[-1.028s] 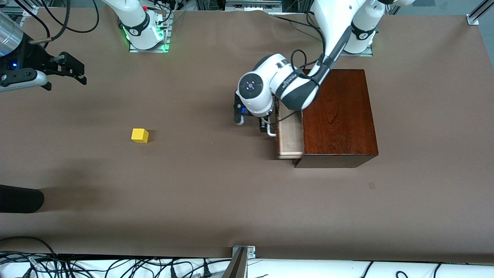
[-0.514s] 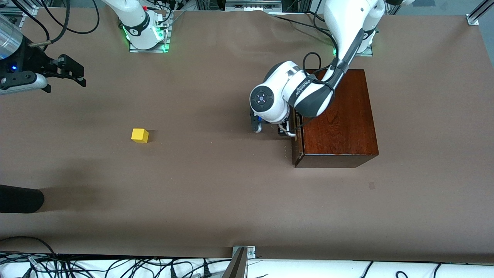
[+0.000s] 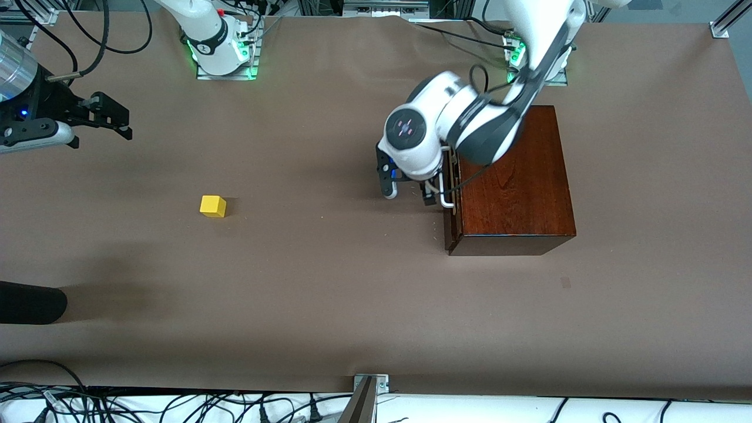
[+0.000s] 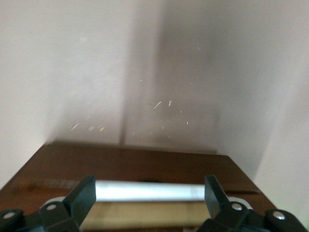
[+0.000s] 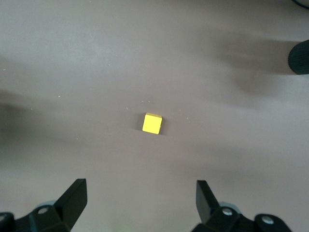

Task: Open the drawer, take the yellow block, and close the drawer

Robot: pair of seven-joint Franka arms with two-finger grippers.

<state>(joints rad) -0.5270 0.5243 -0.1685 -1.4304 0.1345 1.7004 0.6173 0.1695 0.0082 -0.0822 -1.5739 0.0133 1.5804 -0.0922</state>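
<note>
The drawer (image 3: 450, 226) is shut flush in the glossy mahogany box (image 3: 517, 182). Its white bar handle (image 3: 446, 197) also shows in the left wrist view (image 4: 149, 191), against the dark drawer front (image 4: 130, 162). My left gripper (image 3: 409, 194) is open in front of the drawer, right at the handle, with its fingers (image 4: 84, 193) wide apart at the two ends of the bar. The yellow block (image 3: 212, 206) lies on the bare table toward the right arm's end. My right gripper (image 3: 124, 122) is open and empty, up over the table, and looks down on the block (image 5: 152, 123).
A brown sheet covers the table (image 3: 329, 294). A black rounded object (image 3: 29, 302) pokes in at the right arm's end, nearer the front camera than the block; it also shows in the right wrist view (image 5: 299, 58). Cables lie along the table's edges.
The drawer, partly pulled out a second ago, has slid shut into the box. My left gripper moved with it toward the box. The right arm and the block have hardly moved.
</note>
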